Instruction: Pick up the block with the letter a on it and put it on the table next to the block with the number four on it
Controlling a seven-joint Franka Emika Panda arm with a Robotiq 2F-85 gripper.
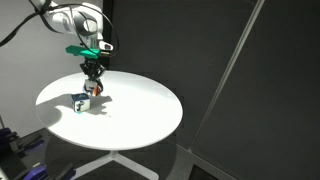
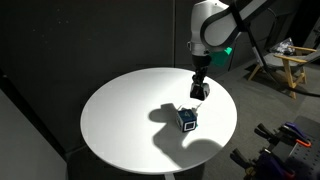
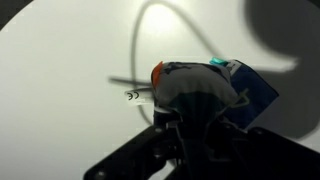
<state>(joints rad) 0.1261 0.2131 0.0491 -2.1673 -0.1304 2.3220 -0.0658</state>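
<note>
Reaching down from above, arm holds wrist vertical, gripper [image 1: 92, 87] pointing straight at table [image 1: 140, 112]. Fingers look clamped on block with the letter a [image 2: 200, 91], high over top, well clear of surface. Block with the number four [image 1: 80, 101] sits on table below it. Both are in table's half on arm's side, inside rim. Wide bare top stretches to opposite rim.

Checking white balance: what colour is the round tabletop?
White; the table shows best in an exterior view.
</note>
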